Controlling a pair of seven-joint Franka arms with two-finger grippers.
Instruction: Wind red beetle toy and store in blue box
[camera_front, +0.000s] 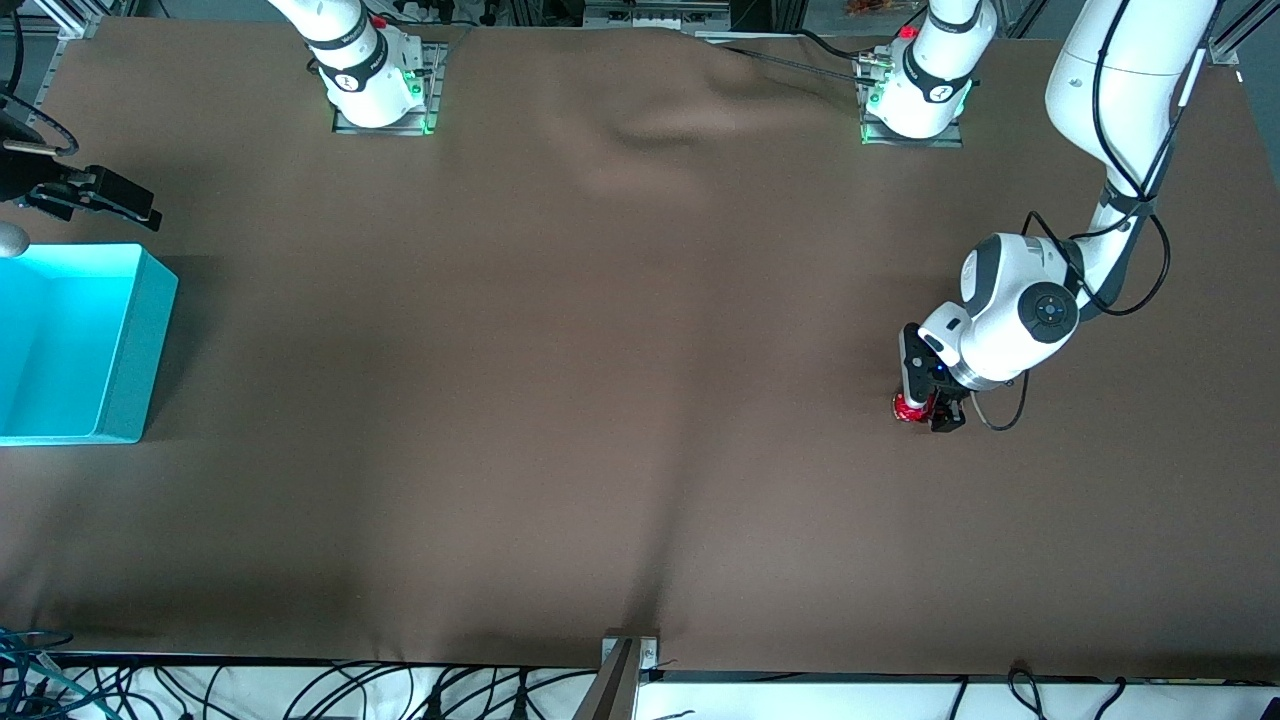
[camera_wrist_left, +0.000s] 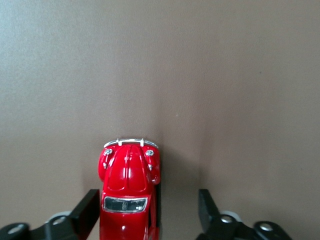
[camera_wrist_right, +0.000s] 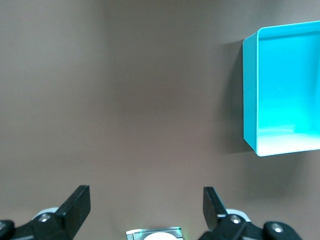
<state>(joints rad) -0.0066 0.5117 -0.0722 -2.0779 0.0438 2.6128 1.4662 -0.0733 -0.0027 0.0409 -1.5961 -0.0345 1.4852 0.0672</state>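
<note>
1. The red beetle toy (camera_wrist_left: 129, 197) sits on the brown table (camera_front: 600, 400) toward the left arm's end, well apart from the blue box (camera_front: 70, 340), which stands open-topped at the right arm's end.

2. The left gripper (camera_front: 925, 408) is down at the table around the toy. In the left wrist view the fingers (camera_wrist_left: 87, 210) stand apart with the car between them: one finger is just beside, perhaps touching, one flank, while the other has a clear gap to the body. They are not yet clamped on it.

3. The right gripper (camera_wrist_right: 145, 212) hangs over bare table near its own base, fingers (camera_wrist_right: 75, 205) wide apart and empty, with the box in its view. This arm waits.

4. How the toy will likely handle: it looks small, light and rigid, with a glossy rounded shell. That smooth curved paint is probably slippery, so a pinch high on the roof could squirt it out of the fingers.

5. Where to take hold: the flat lower flanks along the doors look like the best place, fingers square to the body's long axis, low enough to sit under the widest bulge.

6. The car lies off-centre between the fingers, so closing may nudge it sideways or let it roll on its wheels before both sides bear. A slow, even close seems wise.

7. Winding probably means pressing the wheels on the table and dragging, so the grip must resist twisting.
</note>
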